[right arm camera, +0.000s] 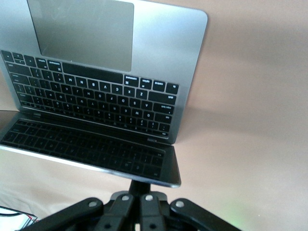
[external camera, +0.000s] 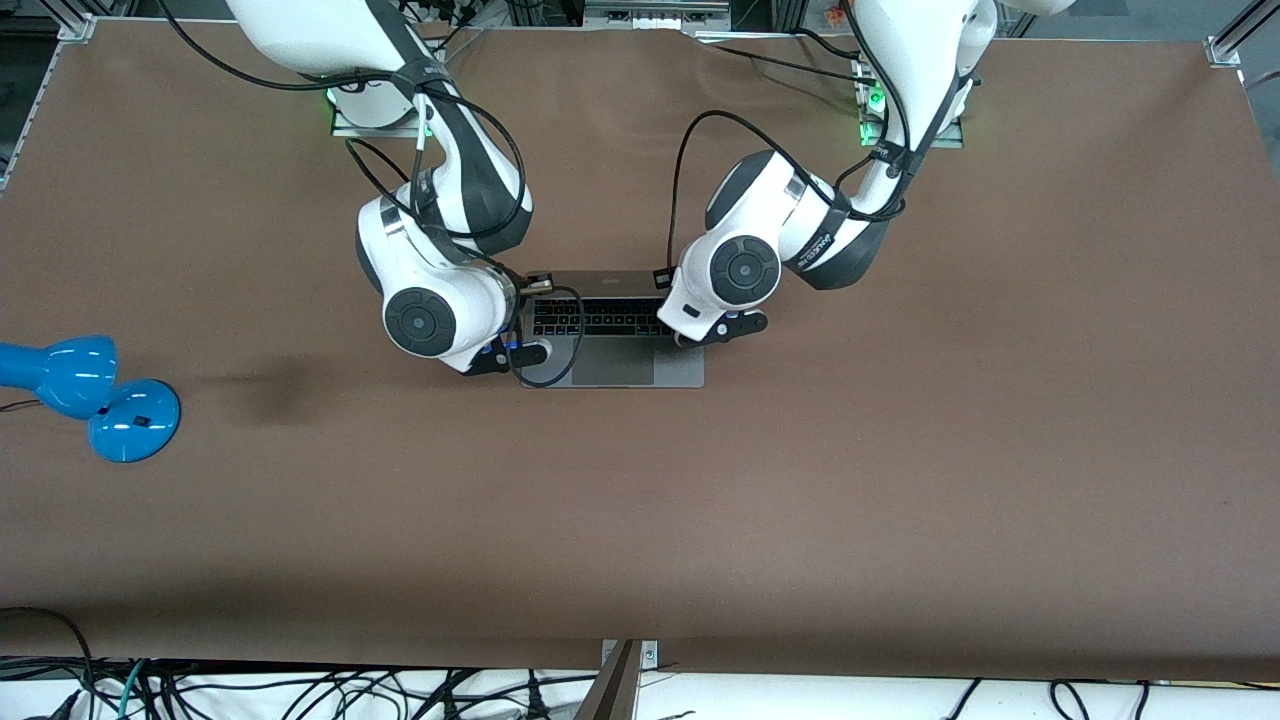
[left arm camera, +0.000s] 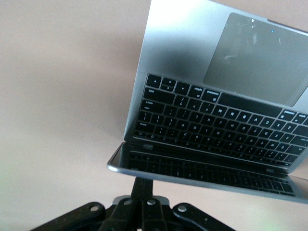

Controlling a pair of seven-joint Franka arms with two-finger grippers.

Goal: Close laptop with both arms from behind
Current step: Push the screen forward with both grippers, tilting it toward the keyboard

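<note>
The space-grey laptop [external camera: 612,362] lies mid-table with its black keyboard and trackpad showing. Its lid [external camera: 600,283] leans partway down over the keys. In the left wrist view, my left gripper [left arm camera: 144,184] is shut, and its tips are hidden by the lid's top edge [left arm camera: 202,179] near the corner toward the left arm's end. My right gripper [right arm camera: 144,186] is also shut. It sits the same way against the lid edge [right arm camera: 91,160] near the corner toward the right arm's end. Both white arms [external camera: 740,270] [external camera: 430,310] hang low over the laptop's hinge side. Neither gripper holds anything.
A blue desk lamp [external camera: 95,395] lies on the brown table [external camera: 900,450] toward the right arm's end. Black cables loop from both wrists, and one [external camera: 560,360] droops over the laptop's palm rest. Both arm bases stand along the table's farthest edge.
</note>
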